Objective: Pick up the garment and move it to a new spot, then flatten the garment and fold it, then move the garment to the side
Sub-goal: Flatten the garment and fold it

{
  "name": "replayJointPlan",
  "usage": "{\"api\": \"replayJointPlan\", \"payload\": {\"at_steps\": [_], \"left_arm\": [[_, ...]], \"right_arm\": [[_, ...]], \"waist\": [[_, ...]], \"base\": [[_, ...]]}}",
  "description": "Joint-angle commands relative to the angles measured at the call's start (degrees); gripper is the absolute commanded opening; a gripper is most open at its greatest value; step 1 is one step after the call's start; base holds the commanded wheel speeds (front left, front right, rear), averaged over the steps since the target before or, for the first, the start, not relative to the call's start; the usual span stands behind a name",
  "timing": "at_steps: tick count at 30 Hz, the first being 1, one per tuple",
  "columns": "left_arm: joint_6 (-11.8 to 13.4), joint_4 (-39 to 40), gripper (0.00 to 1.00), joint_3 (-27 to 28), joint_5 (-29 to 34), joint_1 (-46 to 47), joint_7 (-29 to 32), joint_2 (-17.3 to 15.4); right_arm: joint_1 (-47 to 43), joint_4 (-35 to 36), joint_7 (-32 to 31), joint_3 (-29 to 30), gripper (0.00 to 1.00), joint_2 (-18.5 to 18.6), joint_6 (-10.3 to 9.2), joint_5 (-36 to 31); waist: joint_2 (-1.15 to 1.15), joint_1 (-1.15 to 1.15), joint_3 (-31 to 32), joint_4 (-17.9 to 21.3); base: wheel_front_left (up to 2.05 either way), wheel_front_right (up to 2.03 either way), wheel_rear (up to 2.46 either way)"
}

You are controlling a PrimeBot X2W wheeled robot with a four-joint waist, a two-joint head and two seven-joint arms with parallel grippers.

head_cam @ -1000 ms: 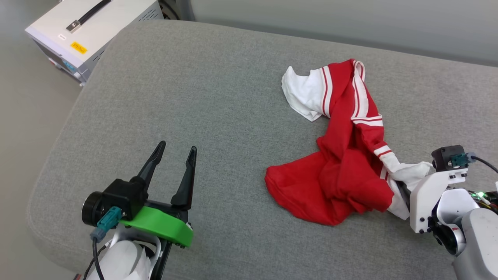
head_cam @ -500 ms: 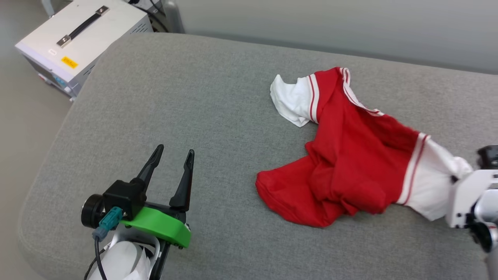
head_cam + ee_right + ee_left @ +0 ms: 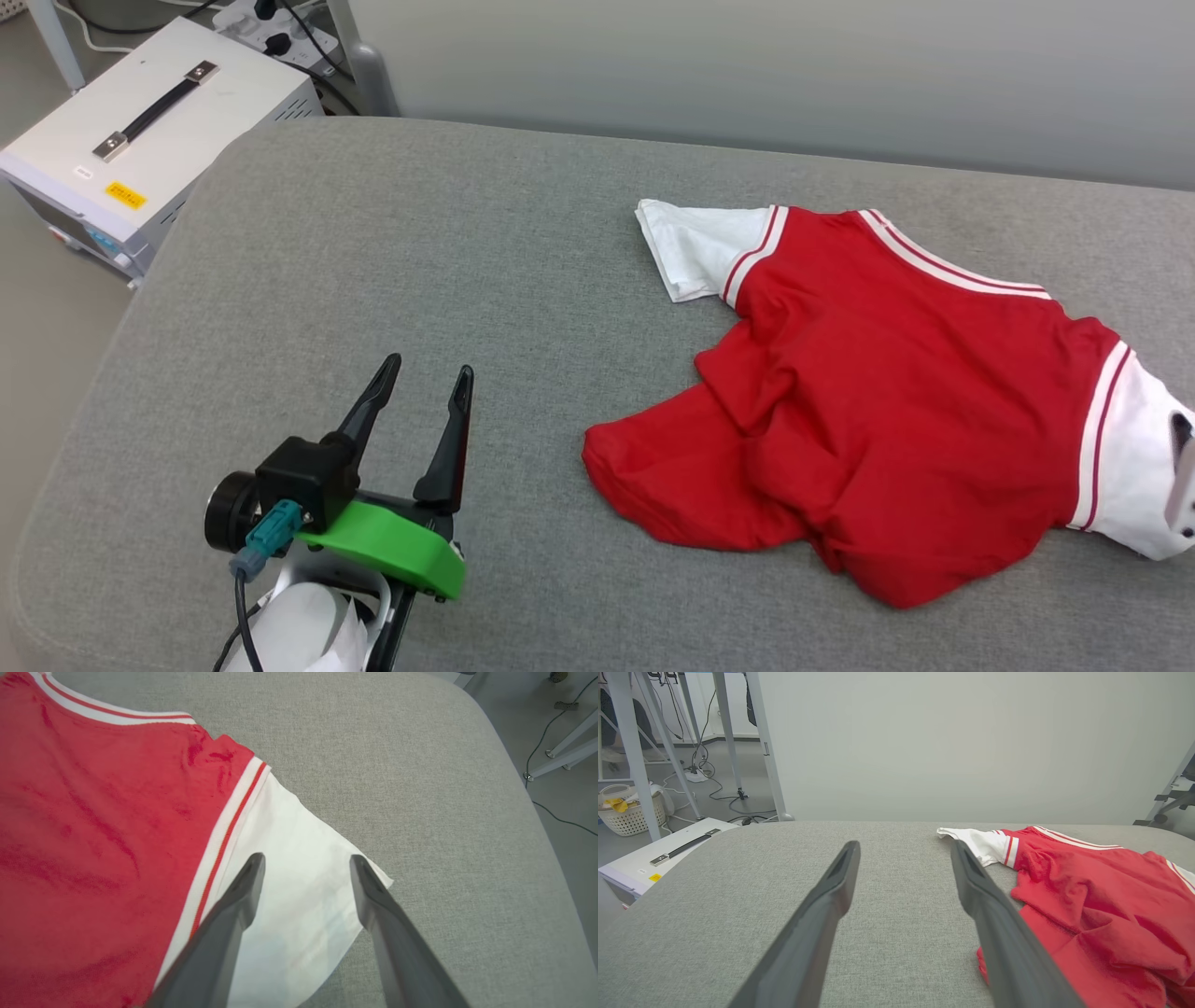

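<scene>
Red jersey T-shirt [image 3: 887, 411] unbunched, spread toward the grey cushion's [image 3: 467, 233] right end, right gripper [image 3: 306, 857] opened, no longer gripping it

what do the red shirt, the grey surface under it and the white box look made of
Red shirt: soft matte knit, probably cotton or polyester jersey; it wrinkles and lies limp. Grey surface: padded cushion in woven, flecked fabric; fine weave, rounded edges. White box: seemingly painted sheet metal, with crisp flat panels and a black strap handle; possibly plastic.
</scene>
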State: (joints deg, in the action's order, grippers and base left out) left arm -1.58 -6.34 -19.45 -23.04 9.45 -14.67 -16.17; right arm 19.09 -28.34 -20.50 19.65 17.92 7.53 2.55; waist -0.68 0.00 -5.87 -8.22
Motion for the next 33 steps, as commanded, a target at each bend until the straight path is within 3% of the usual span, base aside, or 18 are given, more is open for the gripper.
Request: {"api": "replayJointPlan", "payload": {"at_steps": [1,7,12,16,20,25,29,33], "left_arm": [[-0.38,-0.16,1.00,0.39,0.61,-1.06,-0.33,0.27],[-0.80,-0.19,1.00,0.84,0.82,-1.59,-0.33,0.98],[-1.22,-0.23,1.00,1.10,0.96,-2.67,-0.33,1.61],[-1.62,-0.38,1.00,0.99,0.74,-3.68,-0.33,2.39],[-2.10,-0.96,1.00,0.22,0.72,-4.56,-0.33,2.96],[-2.49,-1.32,1.00,-1.32,0.95,-4.37,0.56,3.16],[-2.61,-2.07,1.00,-3.67,1.51,-2.19,7.18,2.87],[-2.60,-4.48,1.00,-6.03,1.03,1.90,19.14,2.63]], "right_arm": [[1.53,0.16,1.74,-0.71,1.00,-0.72,-0.04,-0.23],[1.41,5.18,10.88,-6.88,1.00,-1.50,-0.04,2.86],[-1.63,12.99,19.27,-14.08,1.00,-0.06,-0.04,7.68],[-6.18,19.10,24.46,-16.97,1.00,-1.04,-0.04,10.13],[-10.41,23.77,29.04,-18.16,1.00,-2.78,-0.04,9.96],[-13.48,27.45,30.43,-17.30,1.00,-5.86,-0.04,9.47],[-14.49,29.83,29.93,-16.77,1.00,-7.46,-0.04,8.36],[-14.70,31.42,29.16,-16.47,1.00,-8.23,-0.04,7.42]], "waist": [[0.68,0.00,0.41,0.54],[0.68,0.00,1.91,2.11],[0.68,0.00,3.25,3.62],[0.68,0.00,4.00,4.66],[0.68,0.00,4.11,5.70],[0.68,0.00,3.21,7.25],[0.68,0.00,1.52,8.73],[0.68,0.00,-0.68,10.22]], "base": [[0.00,0.00,0.00],[0.00,0.00,0.00],[0.00,0.00,0.00],[0.00,0.00,0.00],[0.00,0.00,0.00],[0.00,0.00,0.00],[0.00,0.00,0.00],[0.00,0.00,0.00]]}}
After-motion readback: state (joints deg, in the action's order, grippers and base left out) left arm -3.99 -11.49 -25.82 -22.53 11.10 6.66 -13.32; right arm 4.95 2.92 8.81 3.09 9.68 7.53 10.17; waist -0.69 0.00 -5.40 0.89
